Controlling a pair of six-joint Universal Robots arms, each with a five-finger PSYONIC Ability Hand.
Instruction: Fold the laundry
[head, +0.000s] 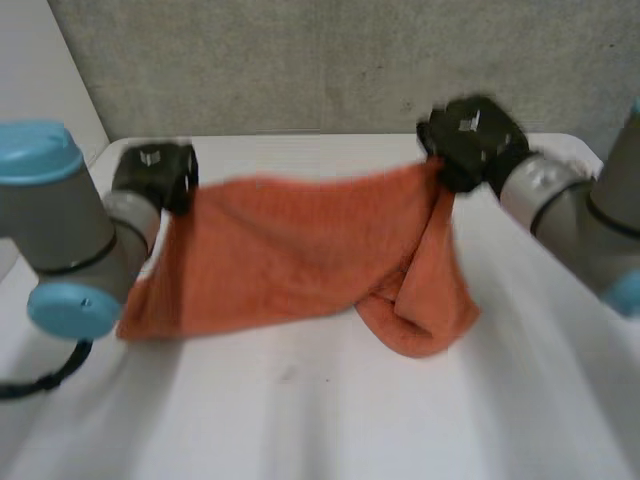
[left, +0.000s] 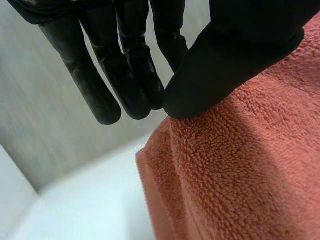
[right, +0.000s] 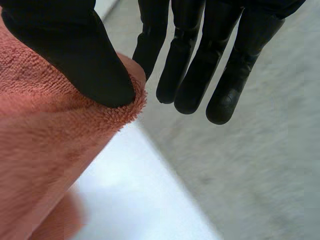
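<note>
Orange towel (head: 300, 250) hangs stretched between both hands, its lower edge resting on the table (head: 300, 410) and its right end bunched. Left hand (head: 155, 172) pinches one top corner between thumb and fingers; right hand (head: 470, 140) pinches the other. Both grips sit right at the edge, so a tug could slip a corner out, and the bunched end may fold crooked.

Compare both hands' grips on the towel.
Under the left hand the towel hangs flat; under the right hand it twists and bunches. Left hand's fingers meet its thumb; right hand's mostly stand clear. Both pinch a top corner.
</note>
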